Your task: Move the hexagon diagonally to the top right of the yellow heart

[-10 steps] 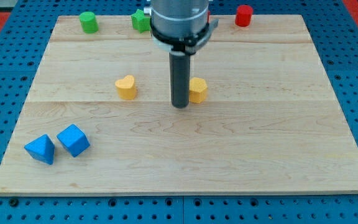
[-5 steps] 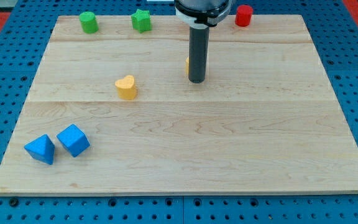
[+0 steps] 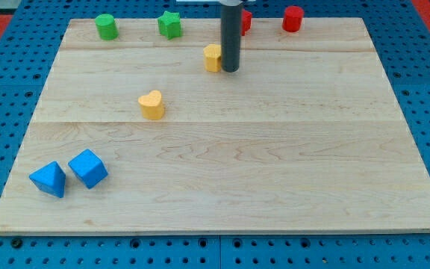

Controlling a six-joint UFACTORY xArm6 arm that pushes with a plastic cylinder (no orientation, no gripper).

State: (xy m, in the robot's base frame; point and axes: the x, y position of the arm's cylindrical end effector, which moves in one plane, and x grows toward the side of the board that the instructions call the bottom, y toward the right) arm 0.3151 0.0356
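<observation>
Since the earlier frames, the yellow hexagon (image 3: 213, 57) has travelled from right of the yellow heart (image 3: 152, 104) toward the far side of the board, and my tip (image 3: 231, 70) has gone with it, while the heart and every other block have kept their places. Now the hexagon sits up and to the right of the heart, well apart from it, on the second plank from the far edge of the wooden board (image 3: 275, 172). My tip stands just beside the hexagon on its right, touching it or nearly so; the rod hides the hexagon's right edge, so contact cannot be confirmed. Being a plain rod, it grips nothing and can only shove. I judge the push to be in its closing stage, since the hexagon already lies diagonally to the heart's far right. Any next move calls for only a small correction, perhaps a nudge from the far side to bring it nearer the heart, and care not to drive it on into the green star (image 3: 170, 25) or the red block (image 3: 245, 20) behind the rod. Untouched are the green cylinder (image 3: 107, 26), red cylinder (image 3: 293, 18) and two blue blocks (image 3: 69, 173).
</observation>
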